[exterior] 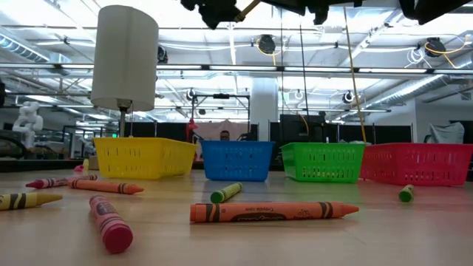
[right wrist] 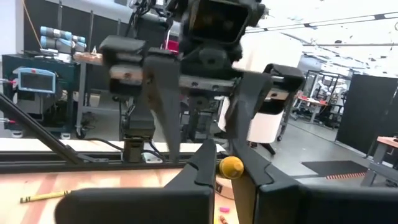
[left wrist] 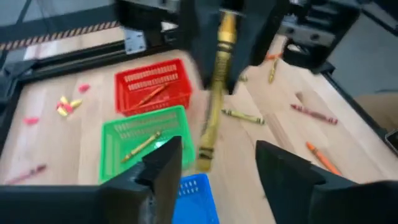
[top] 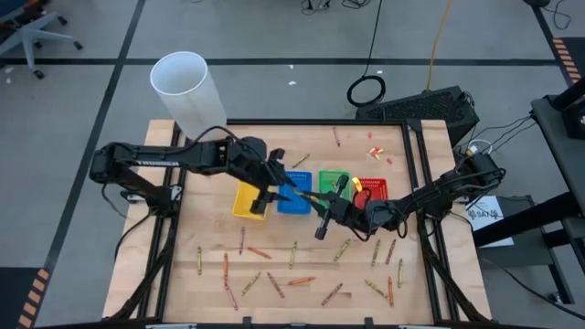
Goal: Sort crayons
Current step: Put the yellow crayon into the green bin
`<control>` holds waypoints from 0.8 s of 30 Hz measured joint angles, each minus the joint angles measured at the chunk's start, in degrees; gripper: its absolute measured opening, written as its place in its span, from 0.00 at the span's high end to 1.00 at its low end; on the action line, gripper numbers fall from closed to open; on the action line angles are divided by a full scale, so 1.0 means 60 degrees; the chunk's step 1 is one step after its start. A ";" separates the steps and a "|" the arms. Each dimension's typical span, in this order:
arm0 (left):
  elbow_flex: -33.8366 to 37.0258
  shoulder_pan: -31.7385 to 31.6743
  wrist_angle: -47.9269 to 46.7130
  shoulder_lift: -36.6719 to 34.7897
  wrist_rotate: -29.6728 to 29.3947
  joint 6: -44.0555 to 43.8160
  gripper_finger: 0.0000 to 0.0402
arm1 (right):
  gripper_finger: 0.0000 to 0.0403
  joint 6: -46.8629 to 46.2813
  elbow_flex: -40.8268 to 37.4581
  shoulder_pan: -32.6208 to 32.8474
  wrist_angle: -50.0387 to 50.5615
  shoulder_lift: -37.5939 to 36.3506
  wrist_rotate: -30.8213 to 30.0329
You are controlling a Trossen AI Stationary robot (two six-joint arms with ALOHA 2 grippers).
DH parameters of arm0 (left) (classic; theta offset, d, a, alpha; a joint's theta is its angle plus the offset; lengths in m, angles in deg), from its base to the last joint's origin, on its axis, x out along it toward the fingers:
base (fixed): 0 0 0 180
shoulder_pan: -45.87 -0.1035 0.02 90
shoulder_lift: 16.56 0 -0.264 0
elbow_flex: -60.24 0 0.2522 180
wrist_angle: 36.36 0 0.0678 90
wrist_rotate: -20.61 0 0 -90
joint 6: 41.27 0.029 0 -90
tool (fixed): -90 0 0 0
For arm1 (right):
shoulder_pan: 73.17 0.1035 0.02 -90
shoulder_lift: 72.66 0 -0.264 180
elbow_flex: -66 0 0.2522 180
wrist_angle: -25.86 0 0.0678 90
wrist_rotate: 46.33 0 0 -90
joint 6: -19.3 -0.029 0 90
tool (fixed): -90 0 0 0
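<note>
A dull yellow crayon (left wrist: 213, 106) hangs in the air above the row of trays, between my two grippers. My right gripper (right wrist: 227, 163) is shut on it; in the high view it (top: 320, 206) stands over the near side of the green tray (top: 334, 181). My left gripper (left wrist: 221, 152) faces it from the table's left, over the blue tray (top: 294, 194). It is open, its fingers on either side of the crayon's free end without touching. Many more crayons (top: 302, 281) lie flat on the near half of the table. My right gripper pinches the crayon's far part (left wrist: 225, 34) between its two fingers. They come roughly level from the table's right and lie along it. Its tip shows between the fingers. The crayon sticks out toward the left gripper, lifted clear of trays and table.
A yellow tray (top: 247, 203) and a red tray (top: 370, 189) end the row of four. The green one holds a crayon (left wrist: 140, 146), as does the red (left wrist: 152, 94). A tall white cylinder (top: 187, 87) stands at the far left corner. Pink scraps (top: 377, 152) lie far right.
</note>
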 joint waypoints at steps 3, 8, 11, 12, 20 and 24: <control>0.0000 -0.0156 -0.0638 -0.0263 -0.0051 -0.0450 0.46 | 0.98 0.0082 0.0000 0.0055 0.0108 -0.0121 -0.0004; 0.0518 -0.0288 -0.0943 -0.0765 -0.0346 -0.0506 0.46 | 0.98 0.0984 0.0007 0.0281 0.1072 -0.0504 0.0142; 0.0977 -0.0310 -0.0850 -0.0851 -0.0455 -0.0521 0.46 | 0.98 0.1977 0.0007 0.0421 0.1414 -0.0554 0.0265; 0.1142 -0.0310 -0.0691 -0.0881 -0.0501 -0.0521 0.46 | 0.98 0.2424 0.0007 0.0483 0.1469 -0.0554 0.0259; 0.2150 -0.0310 0.0595 -0.0889 -0.0521 -0.1027 0.46 | 0.98 0.5568 0.0007 0.0716 0.1888 -0.0550 0.0259; 0.2491 -0.0299 0.1351 -0.0911 -0.0521 -0.1253 0.46 | 0.98 0.5824 0.0007 0.0716 0.1896 -0.0553 0.0255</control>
